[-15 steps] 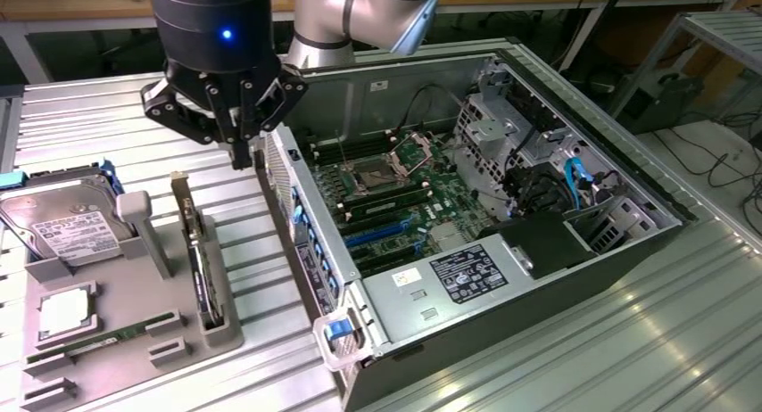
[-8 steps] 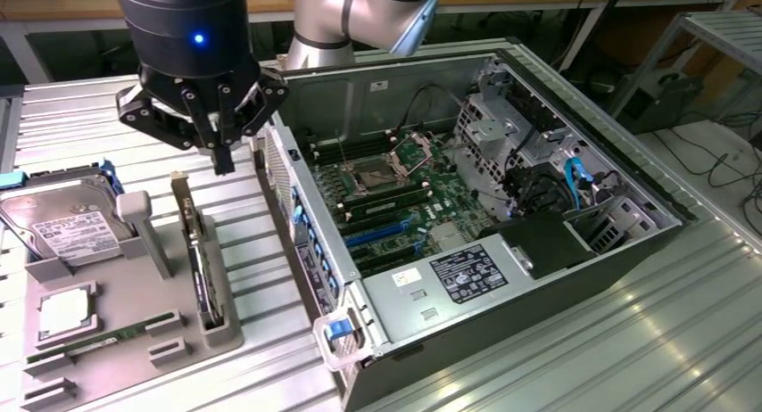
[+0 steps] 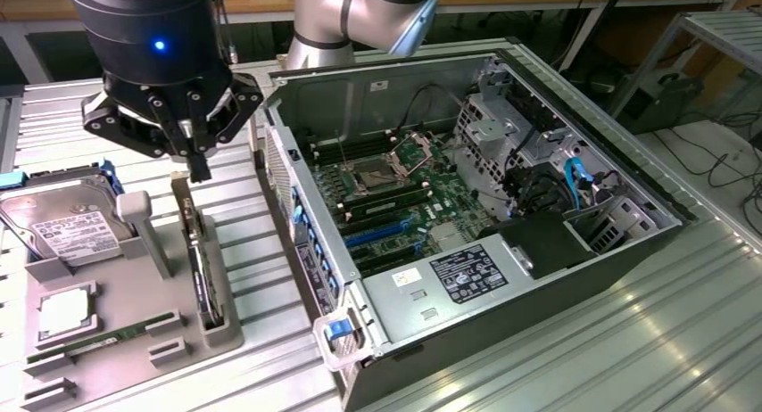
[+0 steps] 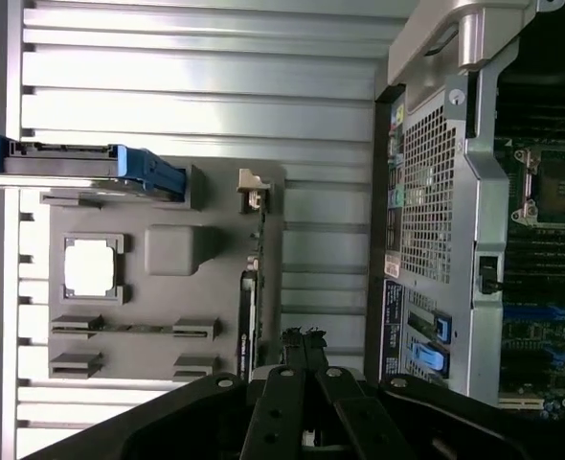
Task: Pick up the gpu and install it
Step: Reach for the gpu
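**Item: gpu**. A thin dark card standing on edge in a slot of the grey holder, with its pale bracket end nearest the gripper.

**Gripper:** fingers pressed together and holding nothing. The tips hang above the card, off to its right side. They do not touch it.

**Also on the holder:**
- hard drive, propped upright
- square chip
- green memory stick

**Beside the holder:** open computer case on the slatted metal table, with the motherboard exposed.

**Obscured:** in the wrist view, the gripper body covers the card's far end.
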Motion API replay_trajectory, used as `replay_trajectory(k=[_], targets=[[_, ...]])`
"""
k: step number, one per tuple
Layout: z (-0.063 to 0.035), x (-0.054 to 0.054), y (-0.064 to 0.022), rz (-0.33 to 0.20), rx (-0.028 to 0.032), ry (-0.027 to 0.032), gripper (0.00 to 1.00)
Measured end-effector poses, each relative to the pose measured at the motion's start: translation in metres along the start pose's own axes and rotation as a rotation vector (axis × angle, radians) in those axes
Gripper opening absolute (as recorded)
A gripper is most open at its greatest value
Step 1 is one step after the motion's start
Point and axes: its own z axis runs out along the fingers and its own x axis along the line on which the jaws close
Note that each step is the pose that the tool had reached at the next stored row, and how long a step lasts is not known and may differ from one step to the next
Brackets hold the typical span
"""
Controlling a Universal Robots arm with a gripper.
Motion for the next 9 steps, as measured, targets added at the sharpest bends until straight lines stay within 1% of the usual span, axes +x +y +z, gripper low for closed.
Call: replay_trajectory(k=[2, 4, 5, 9], targets=[[0.0000, 0.003, -0.0001, 0.000, 0.0000, 0.0000, 0.11], [-0.0001, 0.013, -0.0009, 0.000, -0.0001, -0.0001, 0.11], [-0.0001, 0.016, -0.0013, -0.001, -0.0001, -0.0001, 0.11], [-0.0003, 0.024, -0.0026, -0.001, 0.0000, 0.0000, 0.11]])
